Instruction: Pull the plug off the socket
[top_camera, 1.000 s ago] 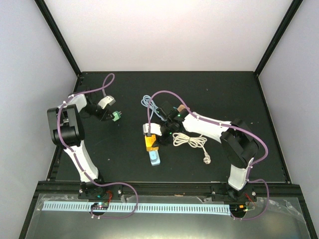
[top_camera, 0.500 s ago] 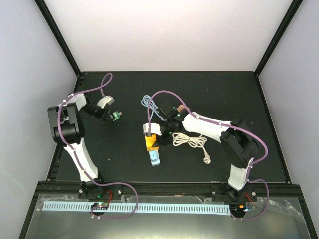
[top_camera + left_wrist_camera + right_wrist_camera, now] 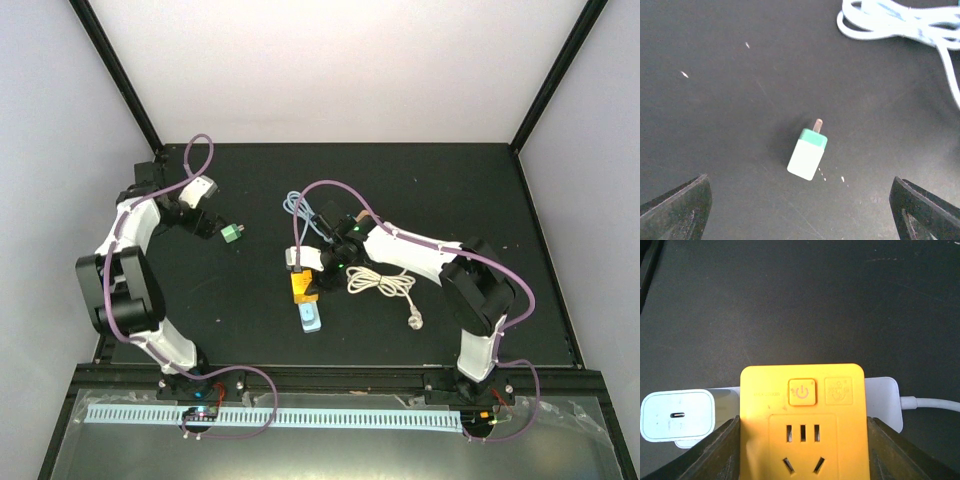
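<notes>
The left gripper (image 3: 799, 200) is fully released: its two dark fingers (image 3: 682, 210) stand wide apart at the lower corners of the left wrist view and grasp nothing. The green-and-white plug (image 3: 807, 154) lies loose on the black table (image 3: 715, 125) ahead of the open jaws, clear of both fingers, with its metal prong (image 3: 817, 125) pointing away from the gripper. In the top external view the plug (image 3: 235, 232) rests on the left half of the table, just beside the left gripper (image 3: 203, 218) and well apart from the yellow socket adaptor (image 3: 302, 285). The right gripper (image 3: 802, 422) is clamped on the yellow socket adaptor (image 3: 802, 405); one finger (image 3: 715, 450) bears on each side face. The adaptor's top face shows a power button (image 3: 802, 391) and empty pin slots (image 3: 802, 432). A white power strip (image 3: 884, 400) sits behind the adaptor, and a white USB-C charger (image 3: 676, 420) is seated at its left end. A light-blue cable (image 3: 300, 210) lies bundled beyond the strip. A white cable coil (image 3: 380, 283) lies near the right forearm.
</notes>
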{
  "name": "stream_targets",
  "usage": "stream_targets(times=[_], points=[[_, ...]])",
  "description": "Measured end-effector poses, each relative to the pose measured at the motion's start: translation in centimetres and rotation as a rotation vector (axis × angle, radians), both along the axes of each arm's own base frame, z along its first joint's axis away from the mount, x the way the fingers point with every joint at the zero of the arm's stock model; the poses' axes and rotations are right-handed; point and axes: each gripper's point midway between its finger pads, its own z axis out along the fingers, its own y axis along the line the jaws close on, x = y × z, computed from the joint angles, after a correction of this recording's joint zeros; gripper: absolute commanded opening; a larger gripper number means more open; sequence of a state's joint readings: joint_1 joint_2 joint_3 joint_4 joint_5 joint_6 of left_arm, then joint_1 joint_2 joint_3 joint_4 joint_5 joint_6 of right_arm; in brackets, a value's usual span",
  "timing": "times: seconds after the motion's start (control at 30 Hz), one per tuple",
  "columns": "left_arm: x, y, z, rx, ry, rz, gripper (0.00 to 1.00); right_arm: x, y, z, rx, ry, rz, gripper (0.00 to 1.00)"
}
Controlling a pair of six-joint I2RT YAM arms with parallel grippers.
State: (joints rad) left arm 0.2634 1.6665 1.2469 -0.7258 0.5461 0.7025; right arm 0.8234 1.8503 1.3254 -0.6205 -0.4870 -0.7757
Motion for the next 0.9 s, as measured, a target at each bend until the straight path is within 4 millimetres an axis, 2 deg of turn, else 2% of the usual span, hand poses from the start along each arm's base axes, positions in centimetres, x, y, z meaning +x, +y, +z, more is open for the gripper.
stream_targets(times=[0.33, 0.53, 0.63, 0.73, 0.8, 0.9], points=[[-1.3, 0.7, 8.1, -0.054, -0.229, 0.109, 0.99, -0.1, 0.1, -0.1, -0.011, -0.006, 0.006, 0.54], [-2.3, -0.5, 9.1, -0.124, -0.232, 0.112, 0.99, -0.1, 0.2, -0.1, -0.013, -0.012, 0.008, 0.51], [-4.0, -1.4, 8.7, -0.141, -0.232, 0.118, 0.99, -0.1, 0.2, -0.1, -0.015, -0.014, 0.007, 0.59], [-5.5, -2.4, 8.5, -0.152, -0.253, 0.118, 0.99, -0.2, 0.3, -0.1, -0.016, -0.017, 0.009, 0.63], [-6.3, -2.9, 8.3, -0.160, -0.266, 0.122, 0.99, -0.2, 0.3, -0.2, -0.018, -0.021, 0.008, 0.68], [-6.7, -3.1, 8.2, -0.170, -0.277, 0.130, 0.99, -0.2, 0.3, -0.2, -0.027, -0.028, 0.005, 0.71]])
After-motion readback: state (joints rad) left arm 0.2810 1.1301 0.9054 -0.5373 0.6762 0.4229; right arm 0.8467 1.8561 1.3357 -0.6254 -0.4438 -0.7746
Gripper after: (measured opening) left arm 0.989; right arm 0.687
